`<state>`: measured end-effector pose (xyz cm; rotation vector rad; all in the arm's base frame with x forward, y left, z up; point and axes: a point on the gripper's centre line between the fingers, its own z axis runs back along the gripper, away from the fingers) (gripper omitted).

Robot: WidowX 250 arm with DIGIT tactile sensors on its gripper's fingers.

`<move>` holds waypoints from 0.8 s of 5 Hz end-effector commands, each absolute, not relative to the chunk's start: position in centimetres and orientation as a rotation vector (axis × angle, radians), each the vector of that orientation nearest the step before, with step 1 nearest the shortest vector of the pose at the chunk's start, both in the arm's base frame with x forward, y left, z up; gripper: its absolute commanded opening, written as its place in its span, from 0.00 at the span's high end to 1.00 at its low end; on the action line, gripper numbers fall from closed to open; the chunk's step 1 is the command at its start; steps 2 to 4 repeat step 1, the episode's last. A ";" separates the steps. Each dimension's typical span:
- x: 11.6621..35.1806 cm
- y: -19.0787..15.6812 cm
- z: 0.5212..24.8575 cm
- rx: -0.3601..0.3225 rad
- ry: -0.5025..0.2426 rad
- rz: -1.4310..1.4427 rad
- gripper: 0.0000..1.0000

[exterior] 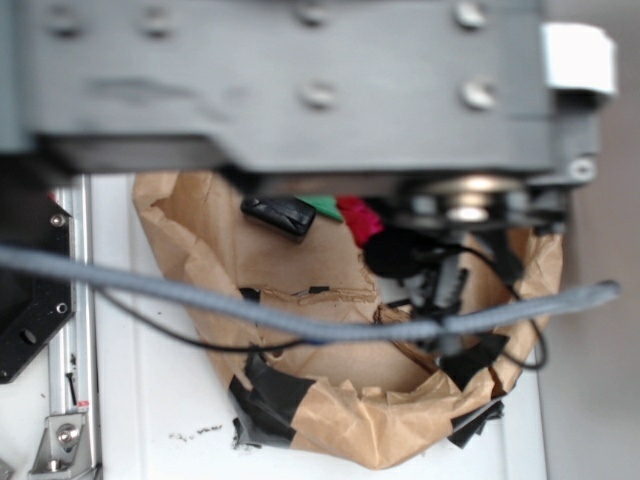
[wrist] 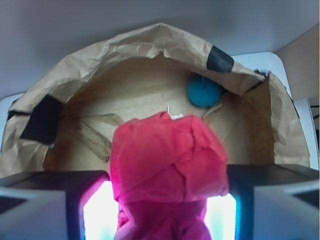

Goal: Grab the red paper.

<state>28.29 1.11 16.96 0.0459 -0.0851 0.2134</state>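
Grey arm housing (exterior: 300, 80) across top of ext. view, blurred, approx. five round screw heads visible. White block (exterior: 578, 58) at one end. Grey sleeved cable (exterior: 300, 315) plus thin black wires (exterior: 180, 335) trailing below. Gripper (wrist: 160, 210) fingers (wrist: 45, 200) dark, flat-edged; glowing white-cyan pads, possibly lit.

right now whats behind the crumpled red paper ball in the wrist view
Behind the crumpled red paper ball, held between the gripper fingers, a round blue ball lies against the brown paper bin's wall. A white scrap peeks over the paper; the rest is covered.
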 end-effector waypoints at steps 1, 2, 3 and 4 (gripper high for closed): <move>28.8 0.4 17.4 0.037 -0.117 0.207 1.00; 28.8 0.4 17.4 0.037 -0.117 0.207 1.00; 28.8 0.4 17.4 0.037 -0.117 0.207 1.00; 28.8 0.4 17.4 0.037 -0.117 0.207 1.00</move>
